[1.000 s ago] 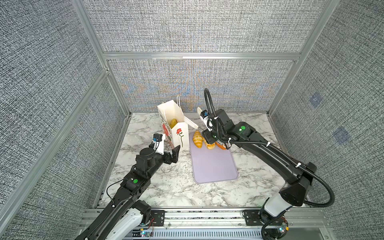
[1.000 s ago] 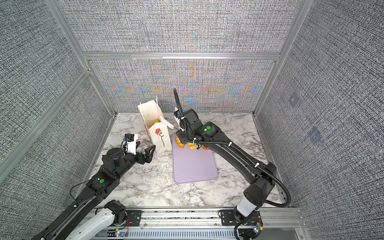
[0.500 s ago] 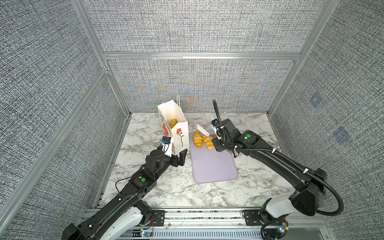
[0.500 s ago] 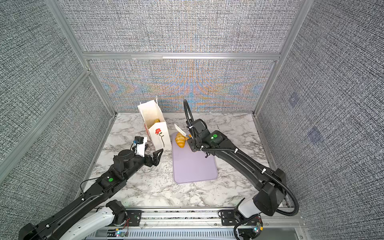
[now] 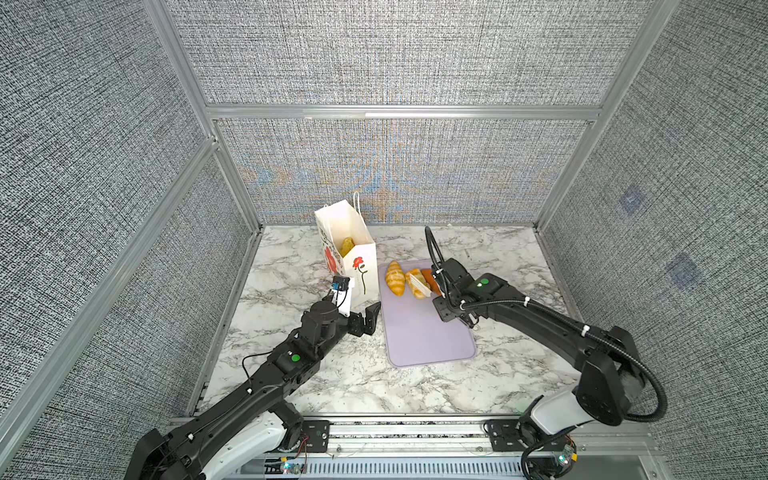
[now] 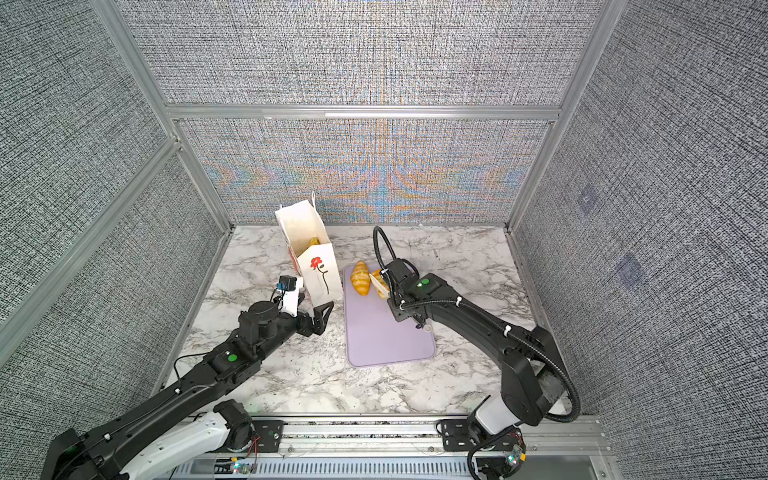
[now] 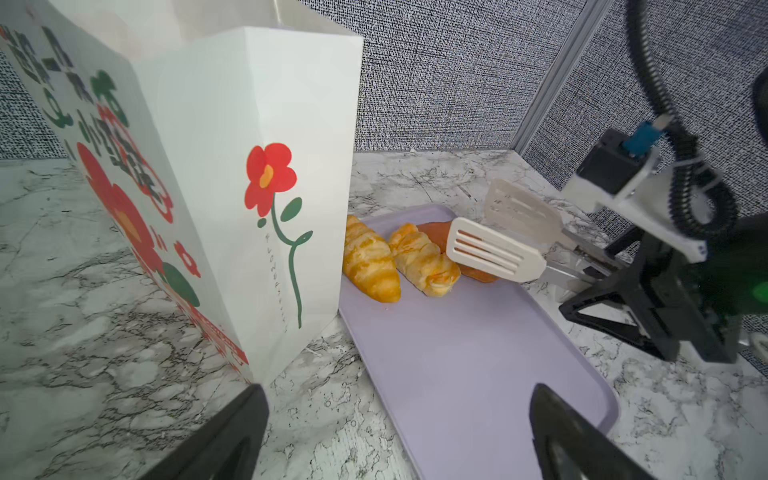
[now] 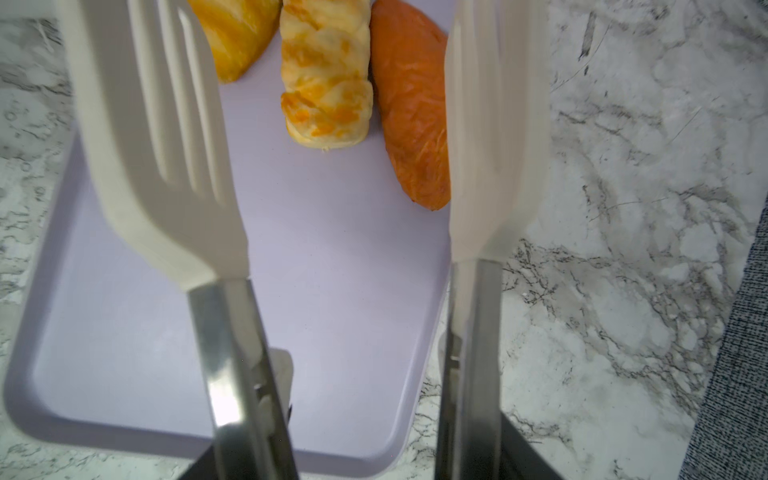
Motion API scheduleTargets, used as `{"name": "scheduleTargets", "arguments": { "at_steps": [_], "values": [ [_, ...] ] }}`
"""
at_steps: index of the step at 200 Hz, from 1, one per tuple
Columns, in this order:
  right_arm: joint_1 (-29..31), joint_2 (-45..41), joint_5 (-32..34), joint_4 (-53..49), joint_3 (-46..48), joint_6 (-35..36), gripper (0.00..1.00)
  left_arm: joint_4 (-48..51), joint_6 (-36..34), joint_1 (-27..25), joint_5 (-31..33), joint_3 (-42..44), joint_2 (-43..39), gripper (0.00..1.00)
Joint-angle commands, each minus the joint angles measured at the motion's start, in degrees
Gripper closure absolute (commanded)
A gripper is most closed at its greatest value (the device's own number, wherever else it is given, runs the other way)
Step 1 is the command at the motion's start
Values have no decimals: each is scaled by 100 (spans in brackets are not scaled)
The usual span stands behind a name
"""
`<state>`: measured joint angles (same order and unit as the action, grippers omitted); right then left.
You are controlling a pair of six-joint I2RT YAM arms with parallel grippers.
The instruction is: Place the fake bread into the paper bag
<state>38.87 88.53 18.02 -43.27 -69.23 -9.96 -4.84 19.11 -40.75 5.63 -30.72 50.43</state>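
Over marble surface point(image 5: 374, 390), right gripper point(image 5: 438, 301) holds open tongs point(image 7: 494, 249); bread point(image 8: 326, 79) lies just ahead, pointing away. Left gripper point(image 7: 397, 388), wide, is farther.

tray point(image 5: 428, 332): lavender, on marble tabletop point(image 5: 353, 382) | tongs point(image 7: 494, 249): white (slotted), spread

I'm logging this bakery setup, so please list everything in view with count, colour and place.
paper bag: one, white with red flowers, standing beside the tray
pastry in bag: one visible, yellow, inside
striped croissants: two, golden-yellow, tray's far end
orange-brown pastry: one, beside them
tray: one, lavender, on the table
tongs: one pair, white paddles, above the pastries
table: one, marble
left end effector: black, open, near the bag
right end effector: black, gripping the tongs
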Motion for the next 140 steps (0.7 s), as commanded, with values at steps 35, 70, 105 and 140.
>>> {"name": "scheduleTargets", "arguments": {
  "at_steps": [35, 70, 105, 140],
  "values": [
    [-19, 456, -44, 55, -63, -130, 38, -188, 63, -42, 17, 31, 71, 1],
    [-33, 678, -79, 52, -142, -115, 38, -211, 75, -73, 0, 44, 131, 1],
    [-45, 870, -45, 12, -205, -60, 38, -323, 125, -110, -66, 51, 261, 1],
    [-38, 1016, -44, -87, -214, -17, 42, -377, 123, -144, -82, 24, 376, 1]
  ]
}}
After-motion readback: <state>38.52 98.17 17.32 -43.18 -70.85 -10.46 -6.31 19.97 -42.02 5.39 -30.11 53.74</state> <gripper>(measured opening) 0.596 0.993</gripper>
